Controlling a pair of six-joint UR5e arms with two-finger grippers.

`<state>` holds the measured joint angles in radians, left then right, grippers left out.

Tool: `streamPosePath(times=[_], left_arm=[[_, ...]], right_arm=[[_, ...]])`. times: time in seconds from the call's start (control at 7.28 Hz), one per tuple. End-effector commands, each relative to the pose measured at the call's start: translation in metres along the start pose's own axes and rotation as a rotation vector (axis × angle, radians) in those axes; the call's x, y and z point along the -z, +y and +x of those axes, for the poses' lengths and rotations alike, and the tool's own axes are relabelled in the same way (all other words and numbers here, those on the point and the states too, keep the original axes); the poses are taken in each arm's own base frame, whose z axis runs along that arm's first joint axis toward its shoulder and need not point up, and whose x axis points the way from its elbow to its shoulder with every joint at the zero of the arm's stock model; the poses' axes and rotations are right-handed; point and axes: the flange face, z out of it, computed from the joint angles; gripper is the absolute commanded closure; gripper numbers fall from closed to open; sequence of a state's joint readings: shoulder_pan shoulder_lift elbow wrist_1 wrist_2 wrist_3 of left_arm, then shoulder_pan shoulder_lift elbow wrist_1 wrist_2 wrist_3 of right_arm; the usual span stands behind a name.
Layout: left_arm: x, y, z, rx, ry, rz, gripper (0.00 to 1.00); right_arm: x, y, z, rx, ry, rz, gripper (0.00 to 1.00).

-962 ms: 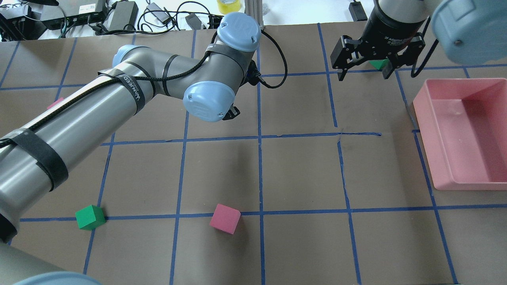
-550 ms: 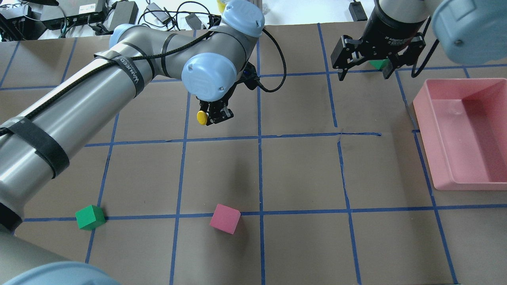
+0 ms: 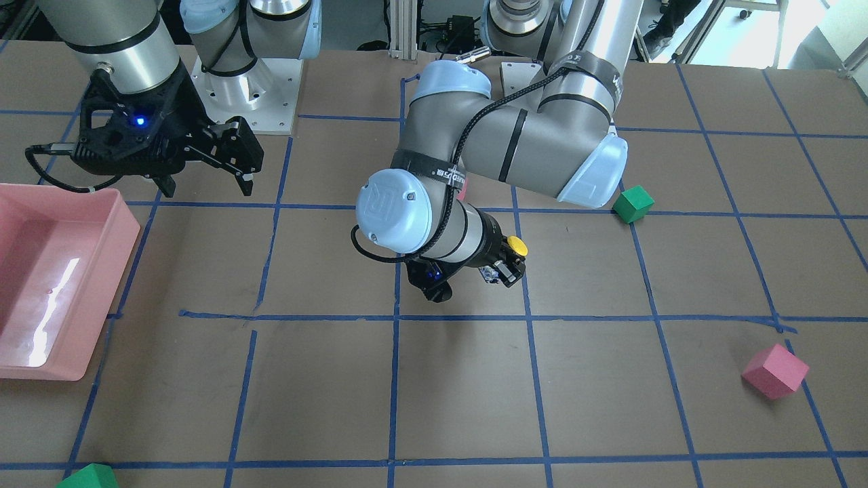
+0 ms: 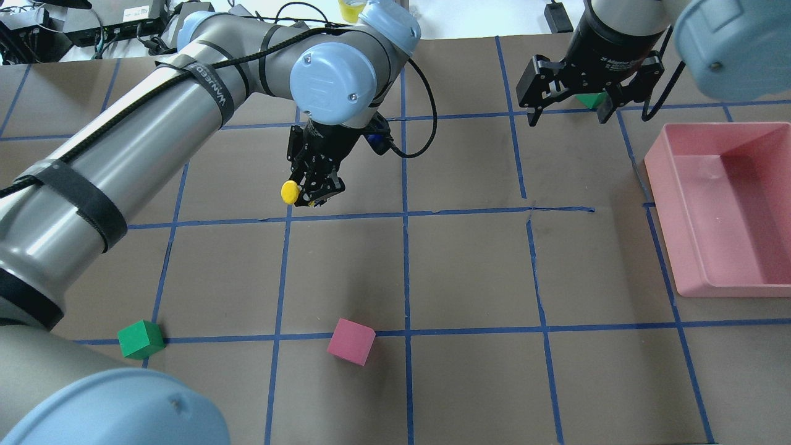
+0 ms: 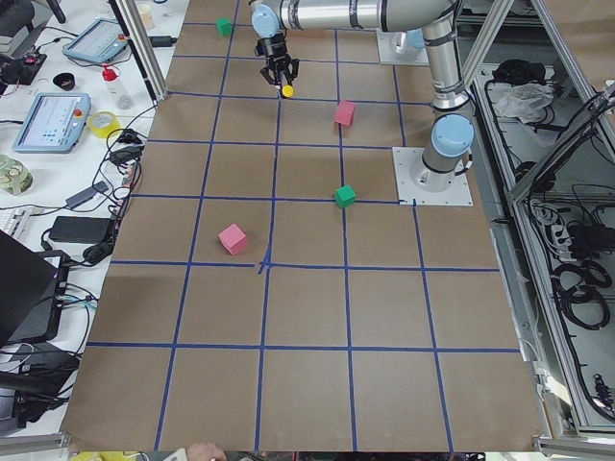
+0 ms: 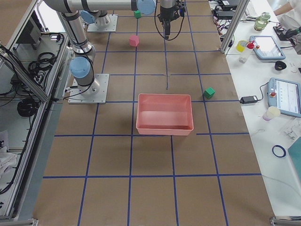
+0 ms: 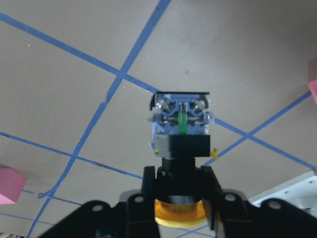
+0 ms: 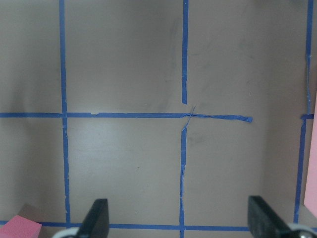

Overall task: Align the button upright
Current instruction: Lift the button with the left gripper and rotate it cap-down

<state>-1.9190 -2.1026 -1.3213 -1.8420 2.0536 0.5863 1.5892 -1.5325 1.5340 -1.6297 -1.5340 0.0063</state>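
Fingers [image 7: 150,184] of the left gripper [image 4: 314,190] are clenched on the black body of the button [image 4: 288,192], which hangs off the table [image 4: 469,272] a little toward 11 o'clock of its middle, taking 12 o'clock as the edge far from the robot in the overhead view. The button is not upright: its yellow cap juts sideways toward 9 o'clock, and the left wrist camera looks onto the terminals of its pale square base. The right gripper [image 4: 567,114] hovers near 1 o'clock with its fingers spread wide and only bare table between them. One container is in sight, a pink tray [image 4: 670,216] at 3 o'clock; its glossy floor catches a streak of glare, most plainly in the front-facing view. Brown paper covers the table, marked off in squares by blue tape [image 4: 405,278]. A near green cube [image 4: 141,339] sits at 7 o'clock on a tape line, a near pink cube [image 4: 350,340] at 6 o'clock, a far green cube [image 4: 592,99] behind the right gripper, and a far pink cube [image 3: 775,371] toward 10 o'clock. Beyond the 12 o'clock edge lie black cables [image 4: 247,25] and power bricks, and the side views show aluminium frame posts and benches with tablets.
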Motion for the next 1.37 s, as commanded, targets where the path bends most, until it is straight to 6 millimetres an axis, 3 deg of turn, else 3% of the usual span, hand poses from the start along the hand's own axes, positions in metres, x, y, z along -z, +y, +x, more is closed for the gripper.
streamPosePath(times=[0.0, 0.27, 0.41, 0.69, 0.96, 1.24], left_arm=[[-0.025, -0.025, -0.012, -0.090, -0.057, -0.110, 1.00], [-0.037, -0.053, -0.013, -0.105, -0.123, -0.142, 1.00], [-0.033, -0.076, 0.003, -0.117, -0.170, -0.122, 1.00], [-0.028, -0.093, 0.023, -0.039, -0.211, -0.094, 1.00], [-0.024, -0.108, 0.025, -0.237, -0.289, -0.090, 1.00], [-0.033, -0.126, 0.043, -0.321, -0.363, -0.222, 1.00]], right_arm=[[0.000, 0.000, 0.000, 0.000, 0.000, -0.001, 0.00], [0.000, 0.000, 0.003, -0.003, 0.000, -0.003, 0.00], [0.000, -0.001, 0.004, -0.005, 0.000, -0.005, 0.00], [-0.001, -0.001, 0.006, -0.006, 0.001, -0.008, 0.00], [-0.001, -0.001, 0.006, -0.006, 0.001, -0.008, 0.00], [-0.001, -0.001, 0.006, -0.008, 0.001, -0.009, 0.00]])
